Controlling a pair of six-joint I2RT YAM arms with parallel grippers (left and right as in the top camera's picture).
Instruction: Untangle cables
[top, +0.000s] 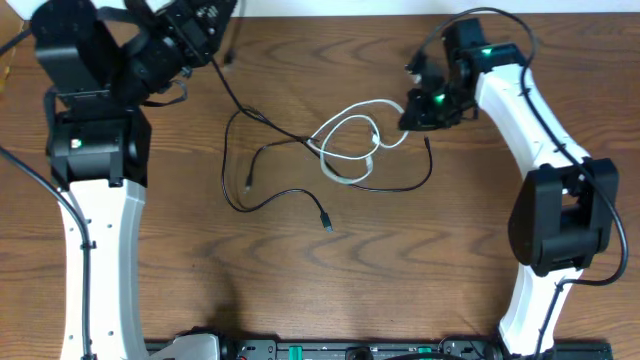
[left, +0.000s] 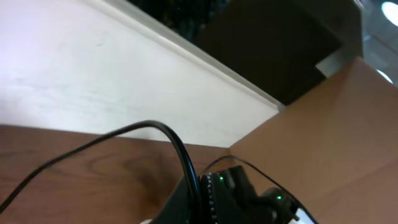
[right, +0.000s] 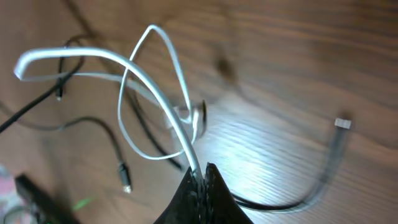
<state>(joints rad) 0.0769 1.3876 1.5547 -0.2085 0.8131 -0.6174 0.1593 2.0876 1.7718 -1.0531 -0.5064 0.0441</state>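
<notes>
Where your left gripper (top: 207, 48) hangs up-left of white cable (right: 93, 53), jaws pressed together, black cable (top: 228, 88) runs straight into them; arm raised and reaching forward. Your right gripper (right: 202, 171) pinches white cable's right end, arm stretched forward, elbow bent. Right wrist and overhead views show pinch itself.

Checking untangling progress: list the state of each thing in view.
white cable, looped, crossed with the black cable, one stretch pinched in the right gripper.
black cable, one end lifted to the left gripper, the rest slack on the table.
left gripper, shut on black cable.
right gripper, shut on white cable.
</notes>
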